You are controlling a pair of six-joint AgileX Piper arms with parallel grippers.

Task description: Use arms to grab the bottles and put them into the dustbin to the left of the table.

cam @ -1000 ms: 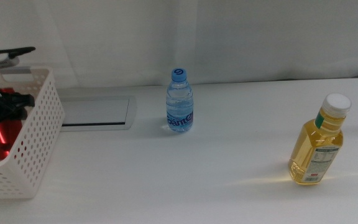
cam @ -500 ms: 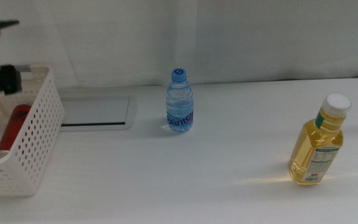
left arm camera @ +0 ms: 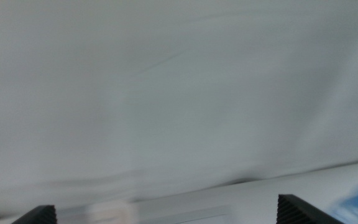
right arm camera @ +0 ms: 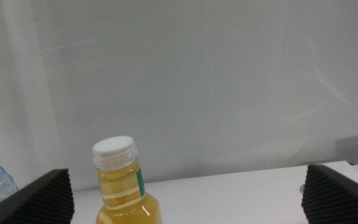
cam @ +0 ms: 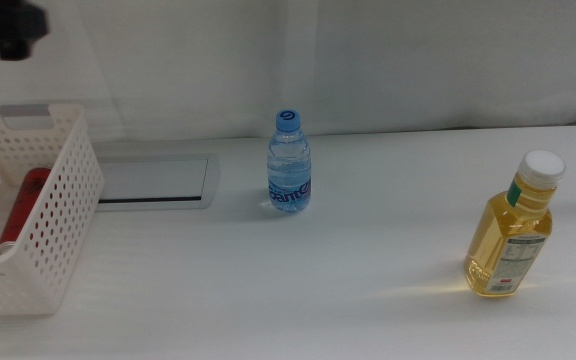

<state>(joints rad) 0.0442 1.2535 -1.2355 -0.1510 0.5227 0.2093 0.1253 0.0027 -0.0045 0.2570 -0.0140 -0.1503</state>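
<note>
Middle view: red can (cam: 20, 208) lies in the dustbin (cam: 56, 235); water bottle (cam: 289, 163) and yellow bottle (cam: 513, 228) stand upright on the table (cam: 298, 285), well apart.

Left wrist view: left gripper (left arm camera: 165, 214) spread wide, empty.

Right wrist view: right gripper (right arm camera: 188, 193) parted, yellow bottle between but untouched.

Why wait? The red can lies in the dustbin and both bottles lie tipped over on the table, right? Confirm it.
Not quite. The red can does lie in the dustbin, but the water bottle and the yellow bottle stand upright on the table, as the middle view shows.
</note>
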